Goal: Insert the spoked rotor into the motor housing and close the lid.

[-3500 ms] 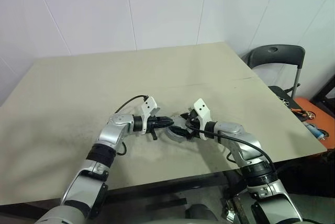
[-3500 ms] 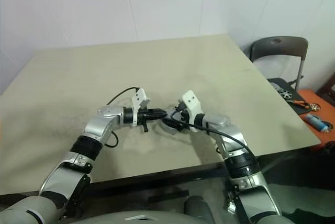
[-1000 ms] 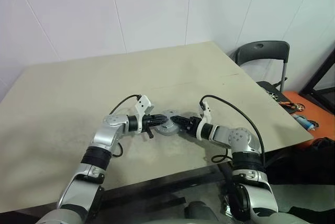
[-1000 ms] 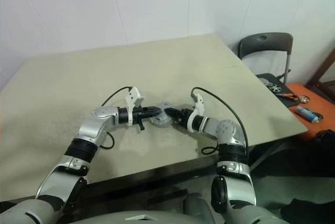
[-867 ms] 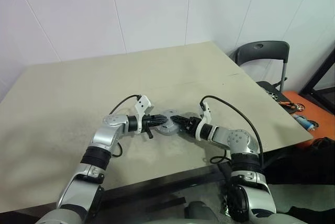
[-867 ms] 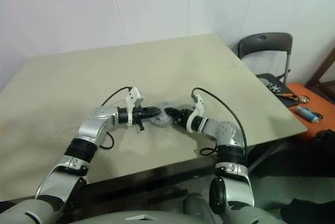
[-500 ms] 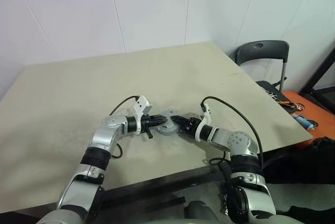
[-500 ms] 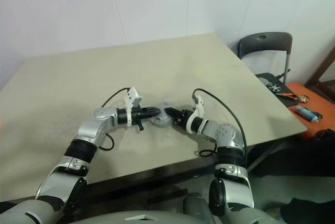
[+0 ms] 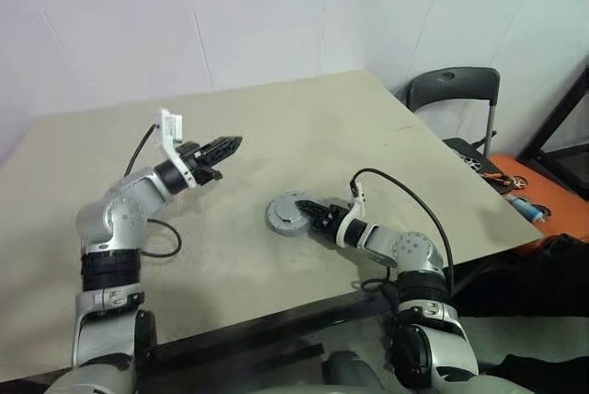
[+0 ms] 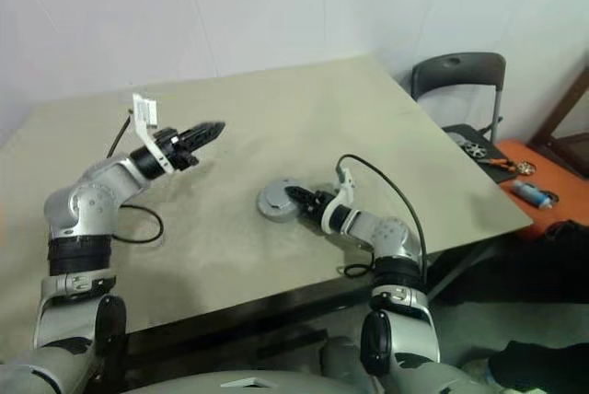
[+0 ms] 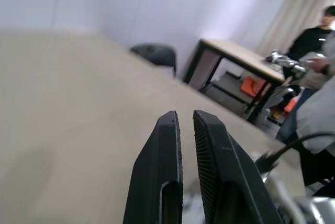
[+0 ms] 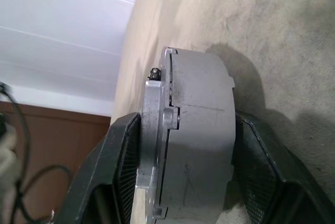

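Right gripper [image 9: 311, 211] low over the table [image 9: 276, 127], one finger over the top of the motor housing [image 9: 289, 214] and the other under its bottom, pinching it. Housing held just off the tabletop, closed-looking grey disc with a stepped edge in the right wrist view; lid and spoked rotor not separable from it, so cannot tell whether they sit inside. Black cable [image 9: 405, 196] arching up behind that gripper's wrist.

Left gripper [image 9: 230, 144] raised clear of the table, well apart from the housing, up and away on the left side, pointing roughly level toward the right. Fingers [image 11: 159, 171] pressed almost together with only a thin slit between them, nothing held. Another black cable [image 9: 156, 237] looping under that forearm.

Beyond the right gripper, off the table's far right corner, a dark chair [image 9: 456, 99]. Past it on the floor, an orange mat [image 9: 515, 182] with small tools. Further off in the left wrist view, a second table [image 11: 238, 56] and a person in dark clothing [image 11: 316, 35] beside it.
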